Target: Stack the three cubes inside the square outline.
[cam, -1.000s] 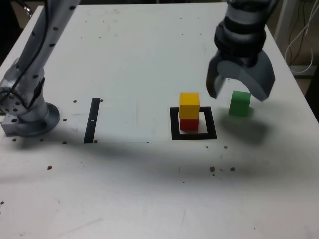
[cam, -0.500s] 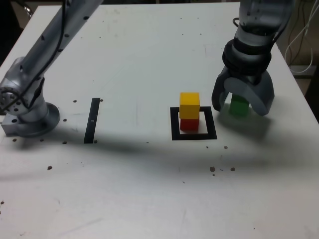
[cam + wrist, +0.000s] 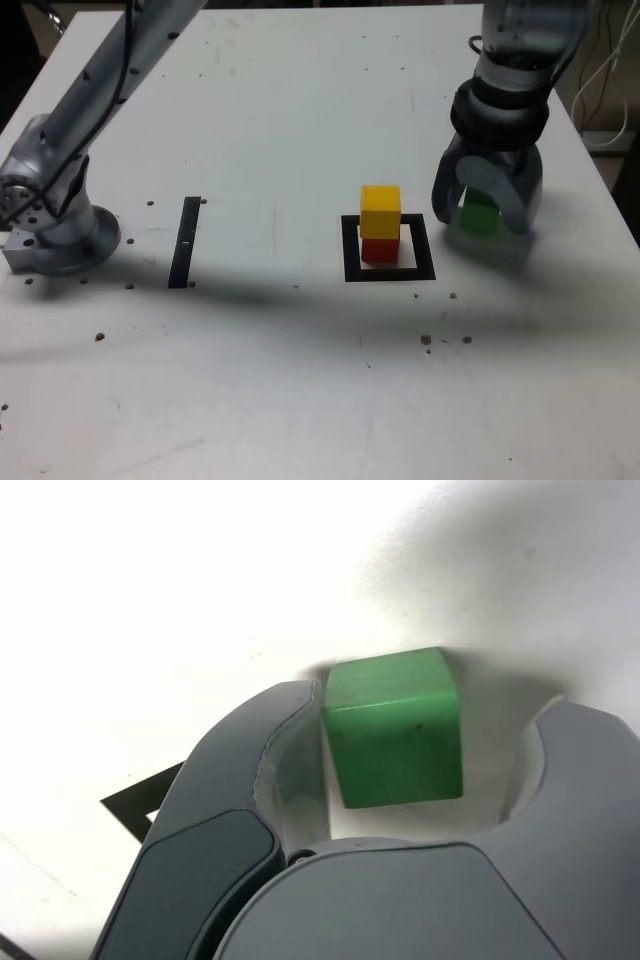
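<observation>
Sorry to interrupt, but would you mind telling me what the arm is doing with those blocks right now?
The arm is stacking cubes in the square outline. The yellow cube already sits on the red cube inside it. The gripper is down over the green cube, to the exterior view's right of the outline, with a jaw on either side. The wrist view shows a gap on one side, so it isn't gripped yet.

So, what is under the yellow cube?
The red cube is directly under the yellow cube, inside the square outline. Only the red cube's front shows; its top and the white centre beneath it are covered.
</observation>
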